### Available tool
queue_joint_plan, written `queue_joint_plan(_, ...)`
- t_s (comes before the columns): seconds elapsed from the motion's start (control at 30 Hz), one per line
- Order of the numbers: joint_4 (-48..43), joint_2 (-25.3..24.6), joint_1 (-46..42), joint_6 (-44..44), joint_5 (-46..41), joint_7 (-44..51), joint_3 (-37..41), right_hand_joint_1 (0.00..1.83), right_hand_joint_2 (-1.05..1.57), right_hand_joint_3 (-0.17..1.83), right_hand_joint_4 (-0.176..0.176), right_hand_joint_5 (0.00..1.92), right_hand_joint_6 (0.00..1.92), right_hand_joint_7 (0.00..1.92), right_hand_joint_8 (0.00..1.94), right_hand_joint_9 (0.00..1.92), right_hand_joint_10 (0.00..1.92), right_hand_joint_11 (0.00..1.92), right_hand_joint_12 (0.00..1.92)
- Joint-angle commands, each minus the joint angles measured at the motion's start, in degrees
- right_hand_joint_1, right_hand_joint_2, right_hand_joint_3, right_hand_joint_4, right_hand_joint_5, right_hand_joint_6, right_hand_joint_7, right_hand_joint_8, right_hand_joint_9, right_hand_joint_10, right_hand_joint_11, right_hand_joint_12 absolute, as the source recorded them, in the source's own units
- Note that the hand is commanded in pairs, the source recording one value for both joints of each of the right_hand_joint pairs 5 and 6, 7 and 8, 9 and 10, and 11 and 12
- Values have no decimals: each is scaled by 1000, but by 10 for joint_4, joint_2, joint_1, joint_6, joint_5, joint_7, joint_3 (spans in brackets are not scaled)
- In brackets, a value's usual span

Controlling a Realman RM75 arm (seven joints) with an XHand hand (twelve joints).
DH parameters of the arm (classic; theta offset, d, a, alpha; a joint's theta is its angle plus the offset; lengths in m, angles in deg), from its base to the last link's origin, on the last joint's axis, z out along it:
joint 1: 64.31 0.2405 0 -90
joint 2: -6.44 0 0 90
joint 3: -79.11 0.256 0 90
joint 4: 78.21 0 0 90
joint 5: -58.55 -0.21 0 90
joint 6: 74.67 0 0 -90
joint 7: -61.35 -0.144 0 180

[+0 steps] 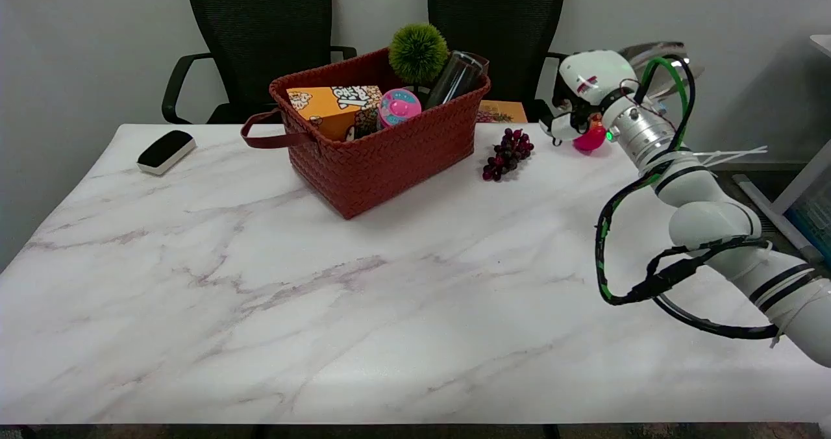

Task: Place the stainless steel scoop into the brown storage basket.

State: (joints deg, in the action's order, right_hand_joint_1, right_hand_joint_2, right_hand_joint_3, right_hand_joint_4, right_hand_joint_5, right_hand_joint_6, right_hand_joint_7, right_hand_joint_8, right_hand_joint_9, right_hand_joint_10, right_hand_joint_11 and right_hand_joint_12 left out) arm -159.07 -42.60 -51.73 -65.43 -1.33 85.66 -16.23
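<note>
While my right hand (580, 95) holds the shiny stainless steel scoop (656, 59) aloft at far right, the brown woven storage basket (389, 147) awaits it leftward.

The right hand (580, 98) hangs above the worktop's (363, 309) far right edge, holding a steel scoop (656, 59) whose shiny bowl shows behind the wrist. A pink toy fruit (589, 140) lies just under the hand. Left of the hand lie dark grapes (508, 154), then the brown basket (383, 147), full of odds and ends.
</note>
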Motion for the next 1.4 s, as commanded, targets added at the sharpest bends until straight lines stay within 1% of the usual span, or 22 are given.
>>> queue_joint_plan(0.03, -111, -6, 50, 94, 110, 16, -85, 1077, 921, 655, 0, 1758, 1758, 1920, 1920, 1708, 1708, 1920, 1920)
queue_joint_plan(0.23, -115, -19, 116, 90, 121, -6, -161, 1058, 942, 657, 0, 1780, 1780, 1920, 1920, 1720, 1720, 1920, 1920)
queue_joint_plan(0.4, -104, -32, 201, 78, 121, -67, -231, 1044, 961, 653, 0, 1795, 1795, 1920, 1920, 1737, 1737, 1920, 1920)
queue_joint_plan(0.43, -101, -35, 206, 78, 121, -73, -239, 1040, 967, 652, 0, 1803, 1803, 1920, 1920, 1741, 1741, 1920, 1920)
queue_joint_plan(0.5, -85, -49, 239, 75, 121, -88, -270, 1034, 978, 651, 0, 1819, 1819, 1920, 1920, 1746, 1746, 1920, 1920)
queue_joint_plan(0.6, -59, -71, 274, 69, 121, -96, -296, 1030, 983, 649, 0, 1827, 1827, 1920, 1920, 1751, 1751, 1920, 1920)
queue_joint_plan(0.7, -20, -102, 309, 56, 121, -114, -311, 1022, 984, 654, 0, 1833, 1833, 1920, 1920, 1754, 1754, 1920, 1920)
queue_joint_plan(0.97, 120, -188, 384, 54, 121, -175, -342, 1007, 984, 661, 0, 1857, 1857, 1920, 1920, 1772, 1772, 1920, 1920)
queue_joint_plan(1.1, 179, -228, 409, 59, 121, -178, -354, 1005, 990, 657, 0, 1877, 1877, 1920, 1920, 1787, 1787, 1920, 1920)
queue_joint_plan(1.2, 231, -268, 422, 59, 122, -178, -354, 998, 983, 662, 0, 1884, 1884, 1920, 1920, 1798, 1798, 1920, 1920)
queue_joint_plan(1.4, 331, -349, 452, 62, 165, -182, -355, 988, 956, 674, 0, 1894, 1894, 1920, 1920, 1820, 1820, 1920, 1920)
